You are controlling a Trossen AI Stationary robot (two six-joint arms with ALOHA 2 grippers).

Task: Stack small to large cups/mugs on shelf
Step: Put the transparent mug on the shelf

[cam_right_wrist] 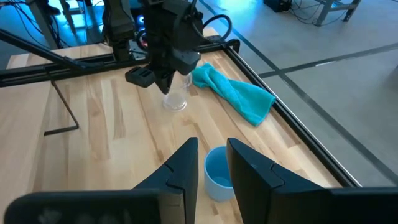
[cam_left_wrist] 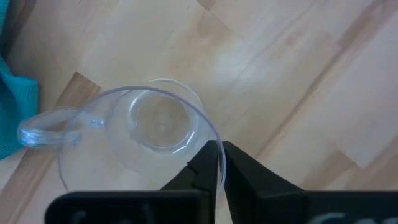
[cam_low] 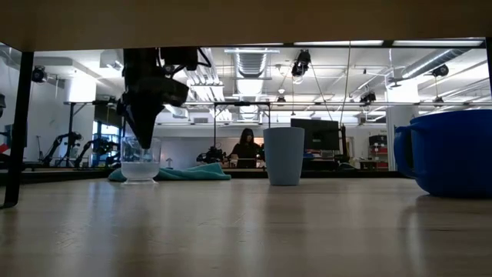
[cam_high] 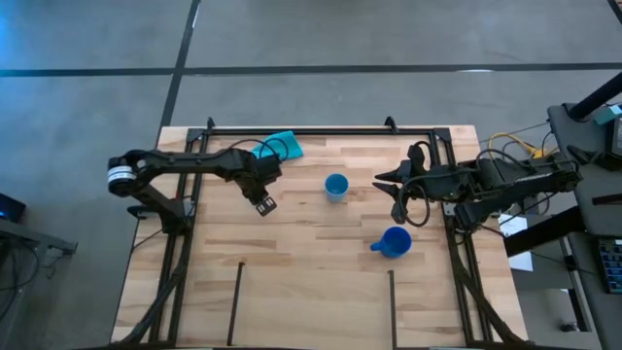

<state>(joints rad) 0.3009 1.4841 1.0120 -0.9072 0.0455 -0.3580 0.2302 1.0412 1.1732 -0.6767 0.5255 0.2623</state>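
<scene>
Surface: a pale wood table (cam_high: 311, 262) framed by black rails, with an open workshop beyond it where a person sat far behind.
Clear cup (cam_left_wrist: 146, 134): it stood directly under the left gripper (cam_left_wrist: 217, 163), just beside the teal cloth (cam_right_wrist: 239, 93). It had a small side handle.
Handling, clear cup: judged light, thin-walled, slippery and easy to crack or tip. The rim wall was the likeliest hold.
Left gripper: its 2 fingers were nearly pressed together with the cup's rim wall in the slit between them, pinching the rim as far as could be judged.
Light blue cup (cam_high: 336, 186): it stood upright, just ahead of the right gripper (cam_right_wrist: 211, 163) and well apart from the left one. It looked stiff and light, best taken across the body.
Dark blue mug (cam_high: 393, 241): near the right gripper, to its side. It was probably the heaviest of the 3.
Right gripper: slightly spread, holding and touching nothing.
Shelf (cam_high: 311, 311): bare, far from both grippers.
</scene>
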